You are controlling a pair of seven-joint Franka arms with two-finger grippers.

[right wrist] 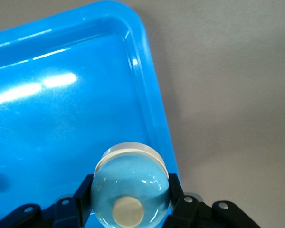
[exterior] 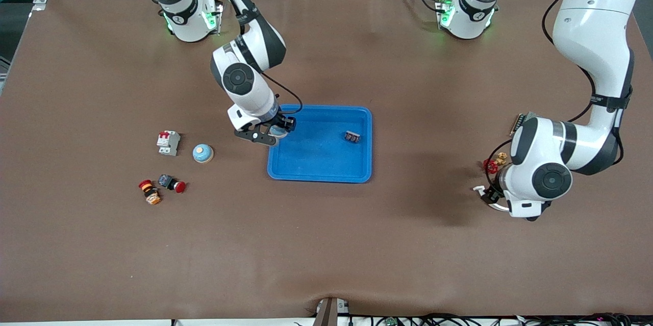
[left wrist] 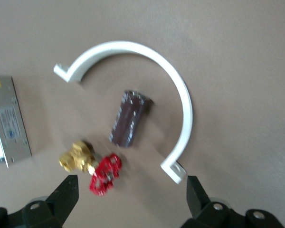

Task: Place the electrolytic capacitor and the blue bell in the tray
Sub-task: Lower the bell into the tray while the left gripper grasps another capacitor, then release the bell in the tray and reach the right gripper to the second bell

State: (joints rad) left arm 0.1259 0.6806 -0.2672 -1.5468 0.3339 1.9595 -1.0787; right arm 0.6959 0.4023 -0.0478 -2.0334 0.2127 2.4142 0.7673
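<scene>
My right gripper (exterior: 275, 132) is shut on a pale blue bell (right wrist: 128, 185) with a white base and a beige button. It holds the bell just inside the rim at a corner of the blue tray (exterior: 316, 163), toward the right arm's end. A small dark part (exterior: 353, 136) lies in the tray. A second blue bell (exterior: 203, 153) sits on the table. My left gripper (left wrist: 131, 185) is open above the table, over a dark brown cylindrical capacitor (left wrist: 129, 118) that lies inside a white curved clip (left wrist: 180, 109).
Beside the capacitor are a brass valve with a red handle (left wrist: 104, 173) and a grey metal box (left wrist: 7, 118). Toward the right arm's end lie a white circuit breaker (exterior: 168, 142), a red push button (exterior: 173, 183) and an orange part (exterior: 149, 192).
</scene>
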